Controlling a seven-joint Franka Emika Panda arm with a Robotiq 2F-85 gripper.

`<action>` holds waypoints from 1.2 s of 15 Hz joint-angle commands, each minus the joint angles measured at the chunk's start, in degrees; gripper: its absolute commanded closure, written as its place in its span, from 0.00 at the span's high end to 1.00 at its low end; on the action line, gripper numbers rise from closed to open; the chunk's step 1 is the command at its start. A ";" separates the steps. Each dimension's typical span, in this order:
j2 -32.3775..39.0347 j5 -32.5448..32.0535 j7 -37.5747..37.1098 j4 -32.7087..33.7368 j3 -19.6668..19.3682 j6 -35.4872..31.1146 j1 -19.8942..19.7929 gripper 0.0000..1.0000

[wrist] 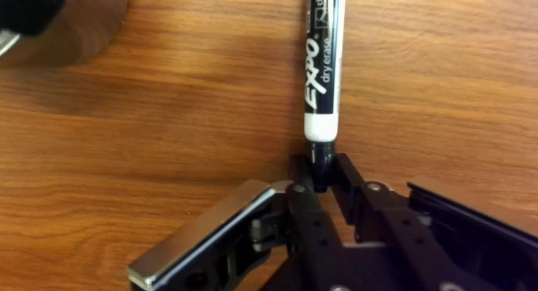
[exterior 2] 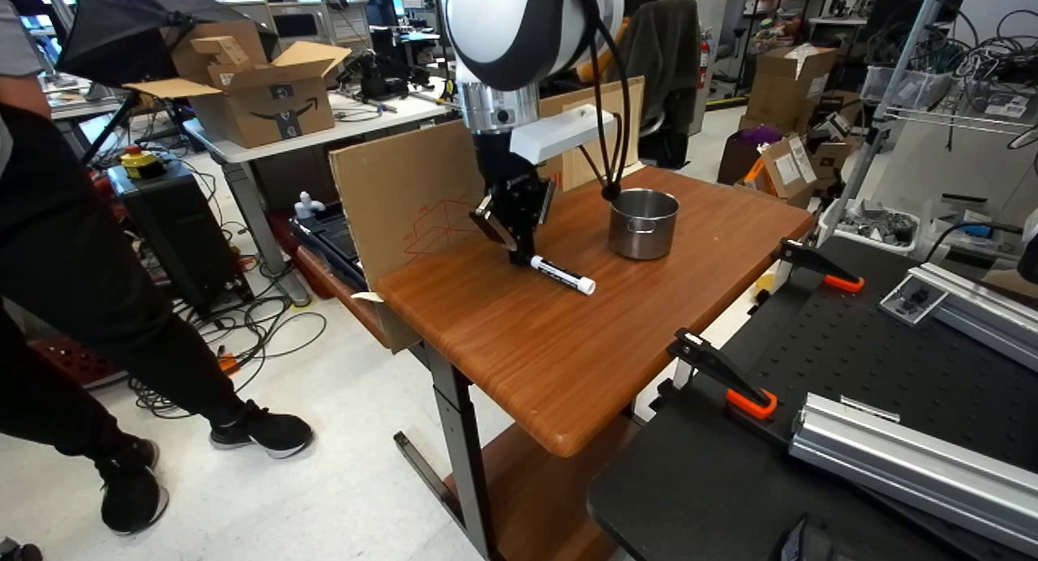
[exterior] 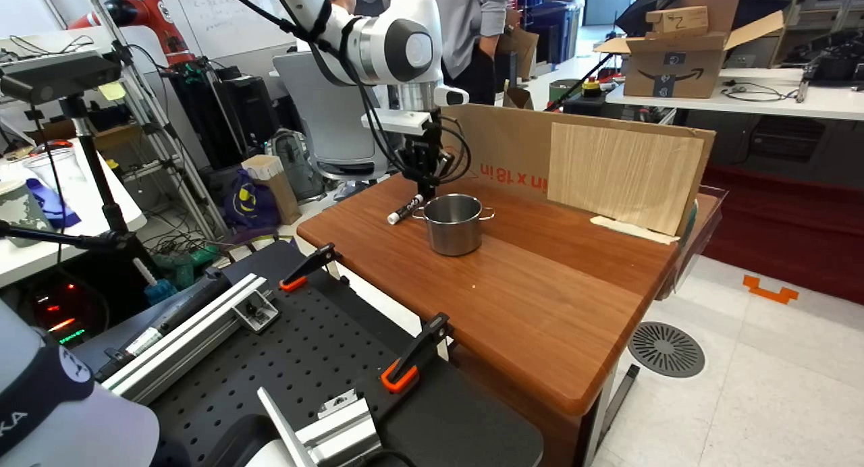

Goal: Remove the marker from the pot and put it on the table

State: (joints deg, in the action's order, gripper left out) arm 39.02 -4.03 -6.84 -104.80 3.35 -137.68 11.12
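Observation:
The marker point(exterior: 405, 210) has a white and black body and a black cap. It lies slantwise outside the pot, at or just above the tabletop; whether it touches the wood is hard to tell. It also shows in an exterior view point(exterior 2: 563, 275) and in the wrist view point(wrist: 323, 72). My gripper point(wrist: 321, 169) points down and is shut on the marker's black cap end. The silver pot point(exterior: 454, 234) stands upright on the table point(exterior: 540, 298), beside the gripper point(exterior 2: 521, 259). The pot point(exterior 2: 641, 233) is partly cut off in the wrist view point(wrist: 92, 34).
A cardboard sheet point(exterior: 513, 136) with a pale plywood board point(exterior: 624, 173) stands along a table edge. Black clamps with orange pads point(exterior: 415, 355) sit on the opposite edge, by a black perforated board point(exterior: 324, 359). Cables hang from the arm near the pot.

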 commanded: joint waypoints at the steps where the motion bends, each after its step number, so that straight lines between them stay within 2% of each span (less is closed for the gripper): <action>1: 1.89 -1.12 -1.33 3.21 -1.09 2.34 1.13 0.46; 4: 2.37 -0.96 -1.12 4.28 -1.00 3.41 0.99 0.66; 7: 2.76 -0.93 -1.05 4.95 -0.94 4.08 0.97 0.89; 9: 2.92 -0.98 -1.12 5.19 -0.99 4.21 1.02 1.00; 18: 1.83 -1.05 -1.08 4.63 -0.92 5.01 0.96 1.00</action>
State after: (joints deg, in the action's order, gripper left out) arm 40.99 -4.06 -6.99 -100.86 3.25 -134.03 11.13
